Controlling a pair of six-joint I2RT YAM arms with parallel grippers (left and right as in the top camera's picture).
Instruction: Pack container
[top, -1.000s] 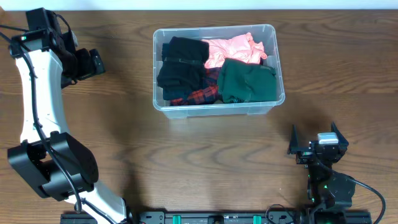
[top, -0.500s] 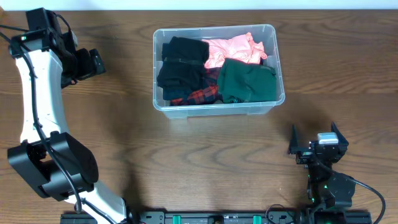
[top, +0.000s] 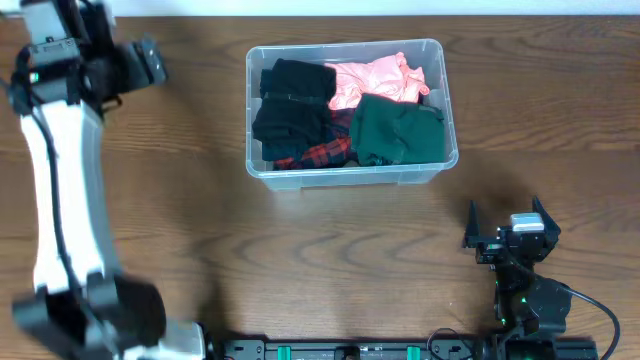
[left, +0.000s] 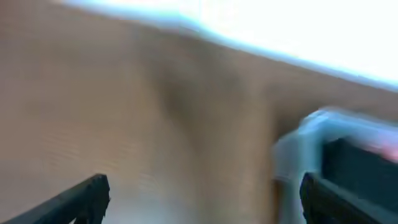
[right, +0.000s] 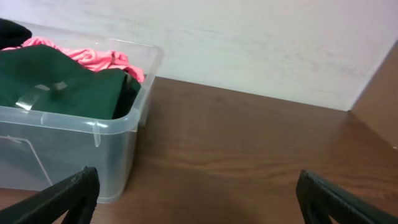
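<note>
The packing looks finished or close to it. The container (top: 345, 176) sits on the table (top: 300, 260) at the far middle, and it holds a black garment (top: 290, 105), a pink one (top: 375, 82), a green one (top: 398, 130) and a bit of red plaid (top: 315, 155), packed side by side and filling the floor of the tub. No loose clothing lies on the table in the overhead view and no lid is in sight, so little seems left beyond perhaps tidying or parking the arms. The left gripper (top: 140, 65) is at the far left corner, well apart from the container. The right gripper (top: 505, 222) sits near the front edge on the right, also clear of it. Both have their fingers spread wide with nothing between them. Only the overhead view shows all four garments, both arms and the bare wood around the tub. The right wrist view adds a side look that the overhead lacks. There, between the spread right gripper (right: 199, 199), the green cloth (right: 56, 87) reaches about to the rim of the container (right: 118, 124), with the pink (right: 106, 59) bunched behind it and not spilling over. The left wrist view is badly blurred. Past the open left gripper (left: 202, 199) it gives only bare table and one corner of the container (left: 292, 155) with something dark inside.
</note>
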